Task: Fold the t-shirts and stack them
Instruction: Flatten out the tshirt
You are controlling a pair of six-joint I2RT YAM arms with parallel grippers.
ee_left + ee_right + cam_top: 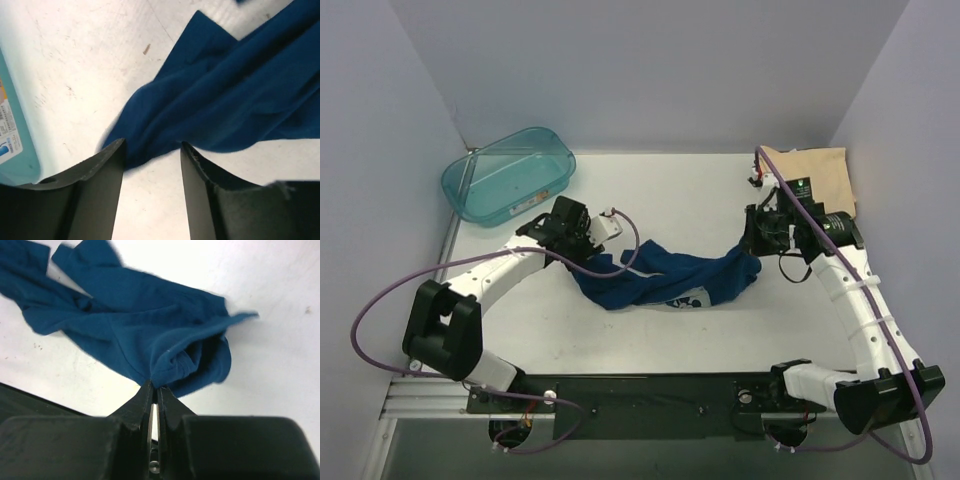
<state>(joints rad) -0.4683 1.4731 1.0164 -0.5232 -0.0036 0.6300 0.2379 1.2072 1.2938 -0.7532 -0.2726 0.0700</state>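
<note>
The navy blue t-shirt (665,281) lies crumpled mid-table, its white graphic showing at the front edge. My right gripper (756,243) is shut on its right end; in the right wrist view the tips (154,386) pinch a fold of the blue cloth (135,325). My left gripper (582,243) is open at the shirt's left end; in the left wrist view its gripper (151,148) stands just over the cloth's edge (220,100), not closed on it. A folded tan t-shirt (820,175) lies at the back right, behind the right arm. No black shirt is in view.
A translucent teal plastic tub (508,175) stands at the back left, its corner showing in the left wrist view (12,140). White walls close in the table on the left, back and right. A black base plate (640,395) runs along the near edge.
</note>
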